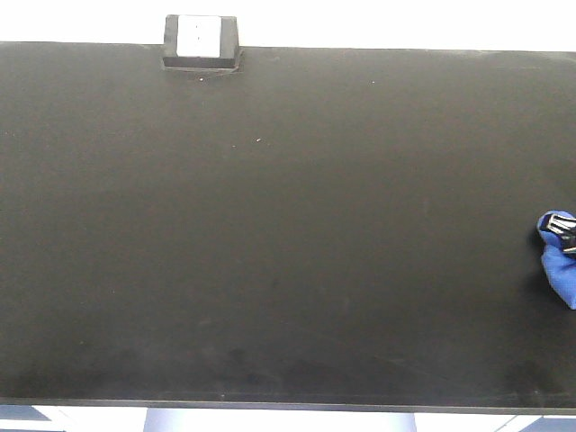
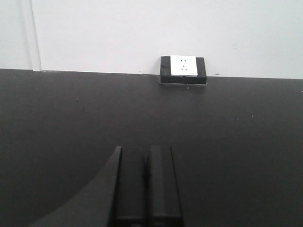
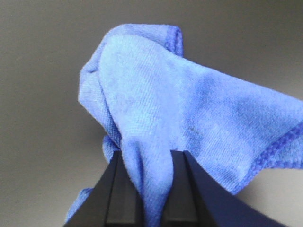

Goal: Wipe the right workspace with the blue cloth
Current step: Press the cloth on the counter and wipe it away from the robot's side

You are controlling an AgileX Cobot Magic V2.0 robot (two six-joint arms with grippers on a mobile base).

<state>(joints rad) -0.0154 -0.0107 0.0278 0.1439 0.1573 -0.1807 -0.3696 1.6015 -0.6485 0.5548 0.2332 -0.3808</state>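
The blue cloth [image 1: 560,263] lies bunched at the far right edge of the black table [image 1: 270,225]. My right gripper [image 1: 564,237] shows only as a dark tip on the cloth's top. In the right wrist view the right gripper [image 3: 147,161] is shut on a fold of the blue cloth [image 3: 189,113], which bulges out beyond the fingers over the table. My left gripper [image 2: 146,156] is shut and empty, over the black table, facing the back wall. It is out of the front view.
A black box with a white power socket [image 1: 200,40] sits at the table's back edge, left of centre; it also shows in the left wrist view [image 2: 183,69]. A white wall [image 2: 142,33] runs behind the table. The table's front edge [image 1: 270,405] is near the bottom.
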